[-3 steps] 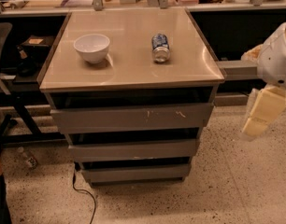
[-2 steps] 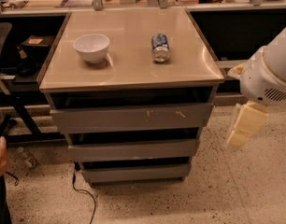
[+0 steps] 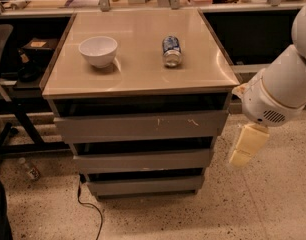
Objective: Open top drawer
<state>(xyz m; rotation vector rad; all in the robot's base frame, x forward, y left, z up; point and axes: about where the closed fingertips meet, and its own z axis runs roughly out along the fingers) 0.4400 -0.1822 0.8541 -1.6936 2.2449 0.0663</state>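
Three drawers: stacked under the counter [image 3: 138, 79]; the top drawer [image 3: 141, 126] is the widest, with the middle drawer [image 3: 143, 160] and bottom drawer [image 3: 145, 185] below it.
Top drawer place: just beneath the counter's front edge, with a dark gap between them.
Top drawer facing: its flat grey front faces the camera, with small white scratches right of centre.
Top drawer long axis: level, running left to right.
End effector [image 3: 247, 145]: cream-coloured, hanging down from the white arm [image 3: 280, 91], right of the drawers, about level with the top and middle ones, apart from them.
End effector state: apart; it holds nothing.
On the counter: a white bowl [image 3: 98, 50] on the left, upright; a can [image 3: 171, 50] near the middle, lying on its side, well apart from the bowl.
On the floor: a black cable [image 3: 90, 209] trails from the bottom left corner of the drawers; a small bottle [image 3: 29, 169] lies further left.
In the way: nothing stands before the top drawer's front.
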